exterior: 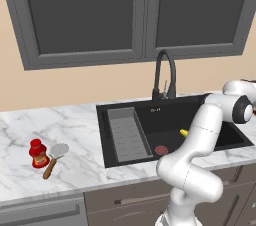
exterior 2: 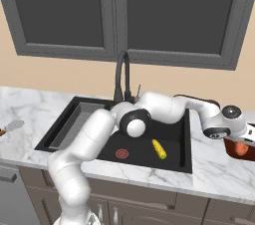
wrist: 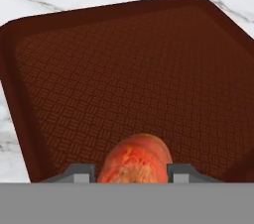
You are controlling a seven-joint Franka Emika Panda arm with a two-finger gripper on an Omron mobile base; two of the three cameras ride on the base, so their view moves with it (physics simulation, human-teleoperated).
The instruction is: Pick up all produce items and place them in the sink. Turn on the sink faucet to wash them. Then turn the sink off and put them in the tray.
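Observation:
My gripper is shut on the orange-red oblong vegetable, which sits between the two fingertips just above the dark reddish-brown tray. In the right base view the arm reaches far right, and the gripper holds the vegetable over the tray's edge on the counter beside the sink. The yellow corn cob lies on the floor of the black sink near the red drain. The black gooseneck faucet stands behind the basin.
A grey ribbed rack fills the sink's left part. A red squat bottle and a wooden-handled pizza cutter lie on the marble counter to the left. Dark wall cabinets hang above.

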